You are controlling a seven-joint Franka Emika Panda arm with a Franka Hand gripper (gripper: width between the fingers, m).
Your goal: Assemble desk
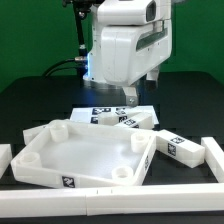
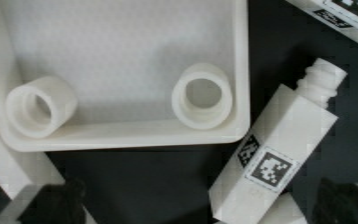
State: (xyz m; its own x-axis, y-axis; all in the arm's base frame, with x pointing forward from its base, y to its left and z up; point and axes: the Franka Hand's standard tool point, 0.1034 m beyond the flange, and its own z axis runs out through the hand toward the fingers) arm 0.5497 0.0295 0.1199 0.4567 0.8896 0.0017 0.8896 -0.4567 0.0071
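- The desk top (image 1: pixel 88 158) lies flat on the black table (image 1: pixel 30 105), with its raised rim up, near the front of the scene in the exterior view
- It is turned at an angle, so that one corner points toward the exterior view's right, and it sits just behind the front border bar (image 1: pixel 100 186)
- Round sockets (image 2: pixel 202 95) stand inside its corners; the wrist view shows two of them side by side in one end of the tray
- One leg (image 2: pixel 279 135) lies on the table just beside the outer wall of the desk top, with a narrow dark gap between them; it carries a black-and-white tag (image 2: pixel 265 166) and has a ridged end
- In the exterior view this leg (image 1: pixel 178 148) is on the exterior view's right of the desk top
- More white parts with tags (image 1: pixel 112 116) lie behind the desk top; whether they are legs or the board is hard to tell
- The gripper (image 1: pixel 128 97) hangs above the desk top's end on the exterior view's right, and touches nothing
- Its fingers (image 2: pixel 30 205) are spread wide and hold nothing
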